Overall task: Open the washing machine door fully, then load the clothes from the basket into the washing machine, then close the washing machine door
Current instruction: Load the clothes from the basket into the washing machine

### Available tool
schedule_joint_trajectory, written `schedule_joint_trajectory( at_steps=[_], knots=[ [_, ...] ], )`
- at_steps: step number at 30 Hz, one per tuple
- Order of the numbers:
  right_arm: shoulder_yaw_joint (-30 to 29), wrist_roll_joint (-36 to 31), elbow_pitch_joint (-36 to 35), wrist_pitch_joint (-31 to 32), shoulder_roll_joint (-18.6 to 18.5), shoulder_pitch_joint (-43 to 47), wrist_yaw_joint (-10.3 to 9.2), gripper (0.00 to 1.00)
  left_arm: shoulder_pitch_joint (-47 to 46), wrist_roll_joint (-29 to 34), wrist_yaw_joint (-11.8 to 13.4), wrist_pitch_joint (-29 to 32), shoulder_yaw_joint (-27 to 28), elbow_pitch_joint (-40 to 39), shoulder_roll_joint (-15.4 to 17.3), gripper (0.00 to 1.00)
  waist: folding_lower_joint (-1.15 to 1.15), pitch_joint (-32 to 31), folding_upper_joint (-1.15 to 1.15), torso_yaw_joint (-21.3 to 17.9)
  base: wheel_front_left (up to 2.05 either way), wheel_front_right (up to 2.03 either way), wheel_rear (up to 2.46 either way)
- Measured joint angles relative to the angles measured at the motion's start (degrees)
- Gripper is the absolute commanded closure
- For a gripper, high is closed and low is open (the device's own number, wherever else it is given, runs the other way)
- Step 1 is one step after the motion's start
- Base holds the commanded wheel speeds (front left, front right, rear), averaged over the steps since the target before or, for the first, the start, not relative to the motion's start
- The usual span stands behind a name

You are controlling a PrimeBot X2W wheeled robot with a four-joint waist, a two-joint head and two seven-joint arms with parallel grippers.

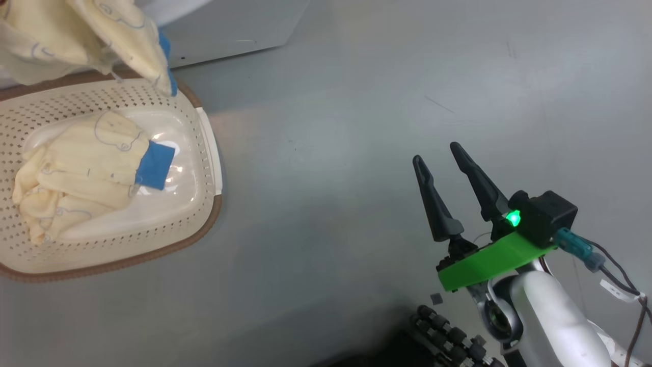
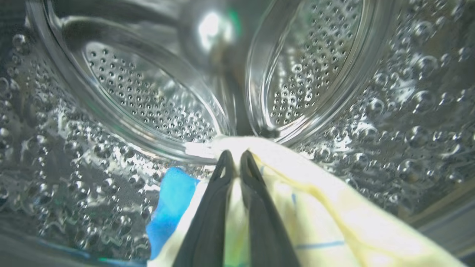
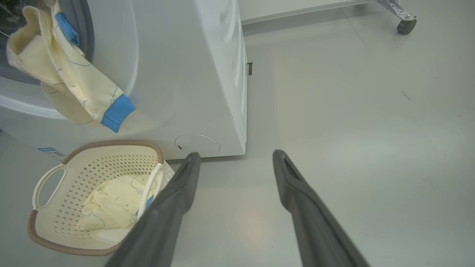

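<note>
Inside the steel dimpled drum (image 2: 408, 111) of the washing machine (image 3: 185, 74), my left gripper (image 2: 236, 155) is shut on a cream-yellow garment (image 2: 334, 222) with a blue patch. From outside, that garment (image 3: 70, 81) hangs out of the machine's opening, and its lower end (image 1: 102, 35) dangles above the basket (image 1: 30, 117). A second folded cream garment (image 1: 81, 173) with a blue cuff lies in the basket (image 3: 107, 167) on the floor before the machine. My right gripper (image 1: 436, 153) hovers open and empty over the floor, right of the basket (image 3: 236, 155). The washing machine door is out of view.
Grey floor (image 1: 356, 127) stretches to the right of the machine and basket. A caster wheel (image 3: 404, 26) of some frame stands at the far right in the right wrist view. My own dark base (image 1: 448, 336) sits at the bottom of the head view.
</note>
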Motion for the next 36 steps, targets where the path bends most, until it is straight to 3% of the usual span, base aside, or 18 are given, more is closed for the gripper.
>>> schedule_joint_trajectory(
  at_steps=[5, 6, 7, 8, 18, 27, 36],
  knots=[
    [0.1, 0.2, 0.1, 0.0, 0.0, 0.0, 0.01, 0.0, -1.1, -0.3, -0.3, 4.2, -0.5, 3.4, -0.6, 1.0, 0.0, -0.8, 0.0, -0.1, 0.0, 0.0, 0.0],
    [0.1, 0.4, 0.1, 0.0, 0.0, 0.0, 0.0, 0.0, -1.4, -0.3, -0.5, 4.7, -0.7, 3.8, -0.7, 0.93, 0.0, -1.0, 0.0, -0.1, 0.0, 0.0, 0.0],
    [0.1, 0.4, 0.1, 0.0, 0.0, 0.0, 0.01, 0.0, -1.9, -0.4, -0.5, 6.9, -0.8, 5.1, -1.2, 0.09, -0.01, -1.2, 0.0, 0.0, 0.0, 0.0, 0.0],
    [0.1, 0.4, 0.1, 0.0, 0.0, 0.0, 0.0, 0.0, -2.1, -0.4, -0.4, 7.6, -1.0, 5.6, -1.3, 0.0, -0.01, -1.3, 0.0, 0.0, 0.0, 0.0, 0.0],
    [-0.1, 0.5, 0.2, 0.0, 0.0, 0.0, 0.01, 0.0, -2.4, -1.7, 0.1, 12.0, -1.3, 8.7, -1.6, 0.0, -0.01, -2.2, 0.0, 0.4, 0.0, 0.0, 0.0],
    [-0.7, 0.4, 0.5, 0.0, 0.0, -0.1, 0.01, 0.0, -1.7, -3.6, 1.1, 11.6, -1.2, 9.7, -3.5, 0.0, -0.01, -4.3, 0.0, 1.8, 0.0, 0.0, 0.0],
    [-2.8, -0.2, 0.9, 0.0, 0.0, -0.2, 0.0, 0.0, 2.1, -6.3, 1.4, 7.9, -0.4, 9.8, -7.5, 0.0, -0.01, -7.2, 0.01, 4.3, 0.0, 0.0, 0.0]
  ],
)
